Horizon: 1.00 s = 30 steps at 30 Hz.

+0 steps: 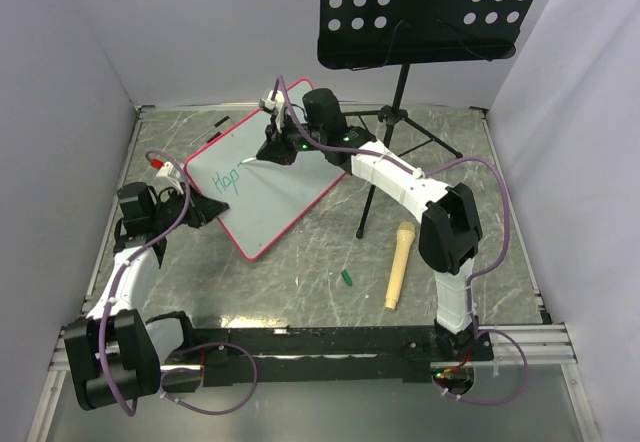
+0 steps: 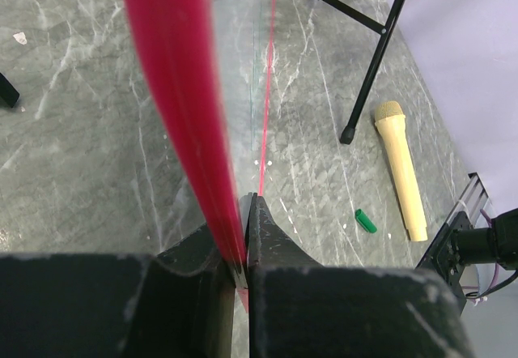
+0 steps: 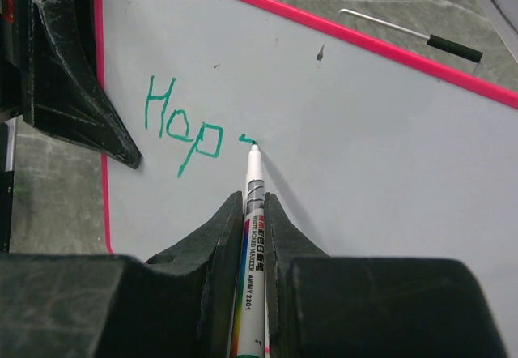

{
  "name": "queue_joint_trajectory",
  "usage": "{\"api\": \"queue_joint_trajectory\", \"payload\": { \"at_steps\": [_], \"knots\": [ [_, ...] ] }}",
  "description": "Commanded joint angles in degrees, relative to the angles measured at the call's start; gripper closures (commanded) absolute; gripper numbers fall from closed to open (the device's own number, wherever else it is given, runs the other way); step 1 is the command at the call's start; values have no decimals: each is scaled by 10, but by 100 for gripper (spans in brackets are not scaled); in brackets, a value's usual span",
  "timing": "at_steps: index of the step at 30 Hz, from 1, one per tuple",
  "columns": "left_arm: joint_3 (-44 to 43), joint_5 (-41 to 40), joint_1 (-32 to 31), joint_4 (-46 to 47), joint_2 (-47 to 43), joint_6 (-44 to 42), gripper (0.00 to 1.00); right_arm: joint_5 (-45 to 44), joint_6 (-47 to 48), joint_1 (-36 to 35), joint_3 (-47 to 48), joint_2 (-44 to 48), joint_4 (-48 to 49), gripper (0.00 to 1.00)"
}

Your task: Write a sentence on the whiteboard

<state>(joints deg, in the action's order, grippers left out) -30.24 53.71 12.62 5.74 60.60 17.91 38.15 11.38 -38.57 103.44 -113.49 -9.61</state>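
Observation:
The whiteboard [image 1: 272, 187], white with a pink-red frame, lies tilted in the middle of the table. My left gripper [image 1: 208, 210] is shut on its left edge; the pink frame [image 2: 188, 115] runs between the jaws in the left wrist view. My right gripper [image 3: 254, 204] is shut on a white marker [image 3: 251, 236], whose tip touches the whiteboard [image 3: 364, 147]. The sentence [image 3: 182, 127] reads "Hap" in teal-green, with a short fresh stroke at the marker tip. From above, the right gripper [image 1: 272, 152] hovers over the board beside the sentence [image 1: 228, 179].
A black music stand [image 1: 425, 7] rises at the back, its tripod legs [image 1: 400, 122] spread beside the board. A wooden microphone-shaped object [image 1: 398, 264] and a small green cap [image 1: 346, 279] lie right of the board. A thin black-tipped rod [image 3: 421, 36] lies behind the board.

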Motion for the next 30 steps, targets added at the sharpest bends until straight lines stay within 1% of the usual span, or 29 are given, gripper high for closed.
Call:
{"api": "queue_joint_trajectory", "payload": {
  "at_steps": [1, 30],
  "knots": [
    [-18, -10, -3, 28, -3, -37, 99, -23, -1, 7, 17, 16, 31, 100],
    [-18, -9, -2, 28, -6, -37, 99, -19, -8, 2, 33, 17, 36, 100]
  ]
}}
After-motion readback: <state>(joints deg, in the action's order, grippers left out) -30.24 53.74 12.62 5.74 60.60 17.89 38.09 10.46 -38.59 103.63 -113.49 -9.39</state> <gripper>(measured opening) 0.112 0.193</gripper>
